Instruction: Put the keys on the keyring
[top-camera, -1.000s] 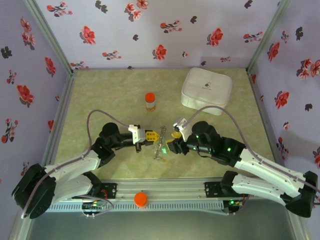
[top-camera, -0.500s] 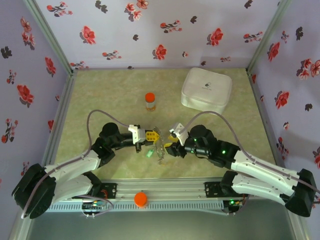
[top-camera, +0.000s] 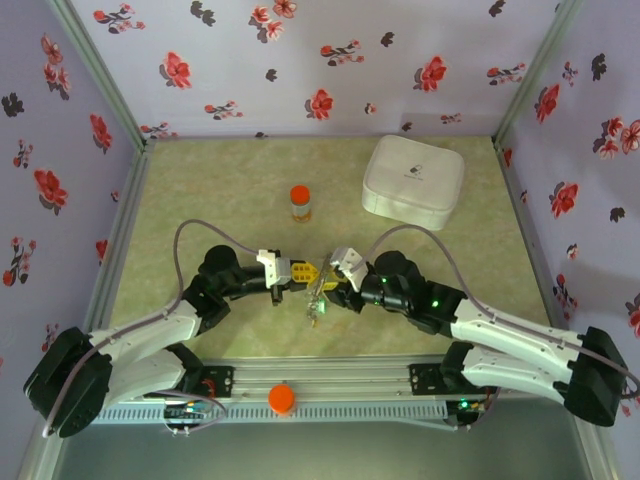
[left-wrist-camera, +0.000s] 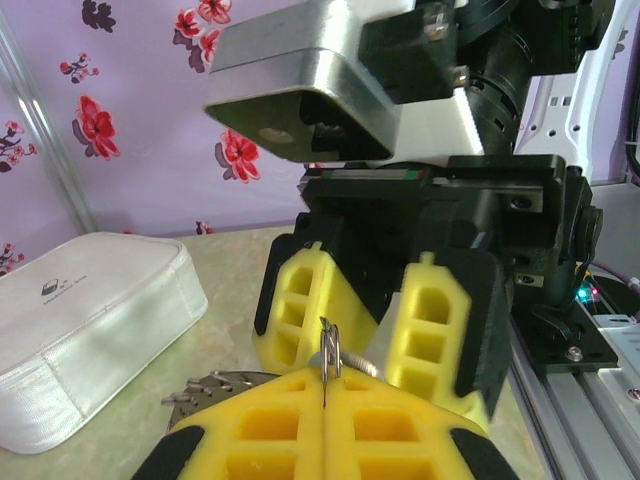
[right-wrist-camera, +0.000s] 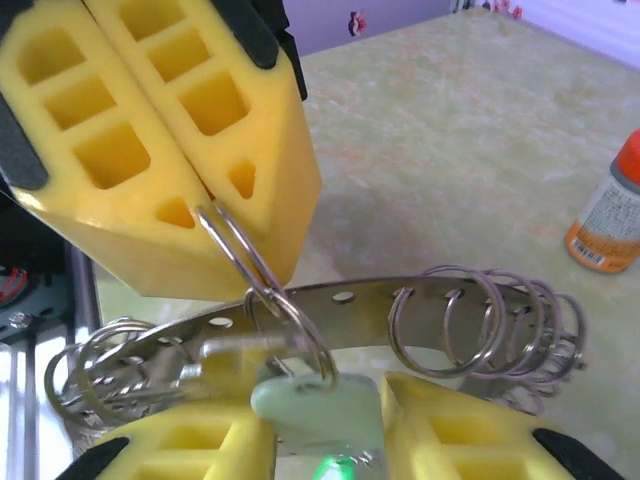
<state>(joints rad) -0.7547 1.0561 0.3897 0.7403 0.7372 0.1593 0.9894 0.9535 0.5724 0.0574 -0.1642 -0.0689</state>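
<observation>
Writing: white square box (top-camera: 413, 182) carries a small dark mark on its lid, too small to read. Orange-capped bottle (top-camera: 300, 203) has a printed label with barcode-like lines, not legible.

Left gripper (top-camera: 310, 271): yellow fingers pressed fully together, with a thin wire split ring (right-wrist-camera: 240, 255) clamped between the tips. The ring sticks out past the fingertips.

Right gripper (top-camera: 328, 289): jaws narrow. The teal key (right-wrist-camera: 318, 408) sits by its plastic head in the gap, between both yellow fingers, which are still closing, so it is not gripped yet. The two grippers meet tip to tip near the middle of the table (top-camera: 220, 190), towards its near edge.

Keyring (right-wrist-camera: 430, 292): a flat metal band punched with holes, with many small wire rings hanging from it in bunches on either side. It lies directly between the two grippers. The held split ring crosses the band and loops down onto the teal key head. I cannot tell whether the key is threaded on it.

Containers: the box lies far right, lid closed, contents hidden. The bottle stands upright far of the grippers, capped.
</observation>
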